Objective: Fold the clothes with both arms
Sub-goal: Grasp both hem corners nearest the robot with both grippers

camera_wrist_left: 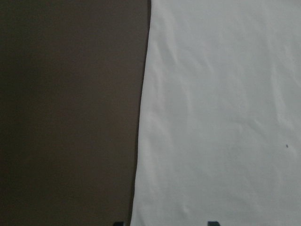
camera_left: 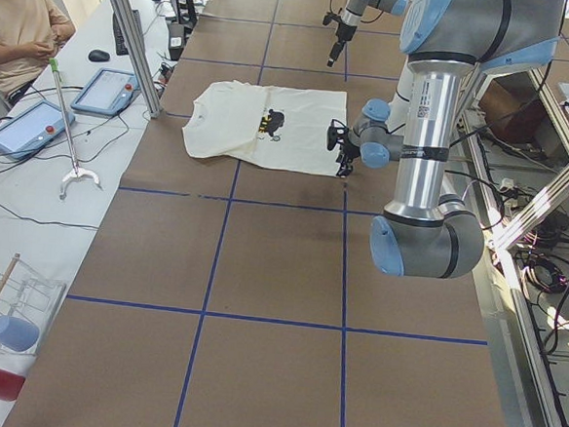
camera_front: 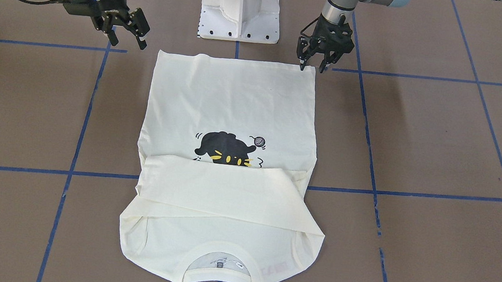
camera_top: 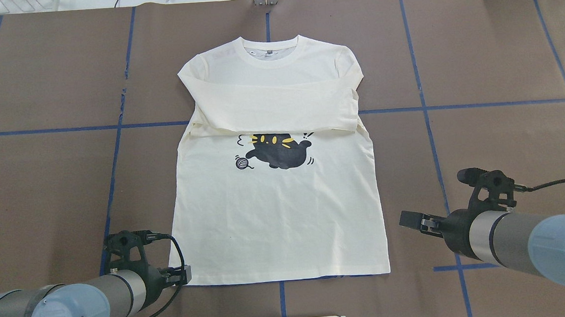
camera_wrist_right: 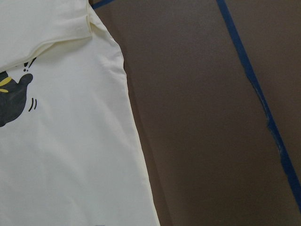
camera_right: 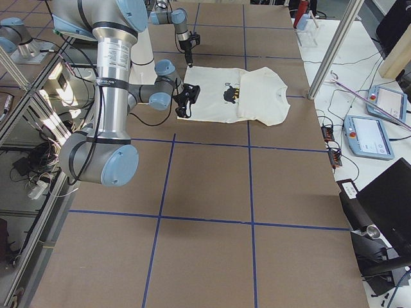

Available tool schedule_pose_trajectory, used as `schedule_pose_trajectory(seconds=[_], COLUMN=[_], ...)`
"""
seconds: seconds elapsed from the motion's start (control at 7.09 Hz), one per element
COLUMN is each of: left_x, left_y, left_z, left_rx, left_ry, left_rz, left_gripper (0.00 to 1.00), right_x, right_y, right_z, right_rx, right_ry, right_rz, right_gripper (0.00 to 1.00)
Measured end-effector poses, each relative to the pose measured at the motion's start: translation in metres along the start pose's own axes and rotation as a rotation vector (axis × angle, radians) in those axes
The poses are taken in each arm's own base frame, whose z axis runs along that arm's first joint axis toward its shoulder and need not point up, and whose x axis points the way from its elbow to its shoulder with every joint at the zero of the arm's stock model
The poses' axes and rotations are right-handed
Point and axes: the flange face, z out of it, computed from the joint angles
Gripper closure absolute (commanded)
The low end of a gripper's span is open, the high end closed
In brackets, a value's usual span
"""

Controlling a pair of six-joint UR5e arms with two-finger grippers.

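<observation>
The cream-white shirt (camera_front: 231, 111) lies flat on the brown table, print side up, with the black cat (camera_top: 277, 151) and yarn ball showing. Both sleeves (camera_top: 274, 107) are folded across the chest, and the collar (camera_top: 270, 51) is on the far side from me. The hem is nearest my base. My left gripper (camera_front: 312, 67) is open and low over the hem's left corner (camera_top: 178, 282). In the left wrist view the shirt's side edge (camera_wrist_left: 141, 117) runs between its fingertips. My right gripper (camera_front: 128, 42) is open, raised, and apart from the hem's right corner; it also shows in the overhead view (camera_top: 416, 220).
The white pedestal base (camera_front: 240, 15) stands just behind the hem. Blue tape lines (camera_front: 75, 151) cross the brown table. An operator (camera_left: 20, 19) sits at a side bench with tablets (camera_left: 103, 91) beyond the collar end.
</observation>
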Motion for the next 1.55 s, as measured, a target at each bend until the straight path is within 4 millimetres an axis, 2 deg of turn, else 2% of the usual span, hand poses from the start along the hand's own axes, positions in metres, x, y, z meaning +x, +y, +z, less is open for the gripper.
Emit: schedule_pose_trajectory(seconds=[0.28,0.42,1.13,1.27,1.55], left_x=[-0.004,-0.005,-0.003,-0.002,-0.001], left_y=[0.002,0.004,0.011,0.013,0.017], left_z=[0.006,0.009,0.012,0.012,0.012], left_rx=[-0.003,-0.005,-0.015,-0.019,-0.024], left_ry=[-0.016,-0.022,-0.022,-0.021,-0.019], left_rz=[0.004,0.006,0.014,0.017,0.020], left_gripper=[0.43,0.52,0.67,0.75,1.00], right_x=[0.000,0.000,0.000,0.000,0.000], right_y=[0.002,0.003,0.003,0.003,0.003], right_z=[0.001,0.001,0.001,0.001,0.002], right_rx=[0.002,0.003,0.005,0.005,0.005], right_ry=[0.000,0.000,0.000,0.000,0.002], right_rz=[-0.001,-0.001,-0.002,-0.002,-0.002], right_gripper=[0.05,0.05,0.04,0.04,0.04])
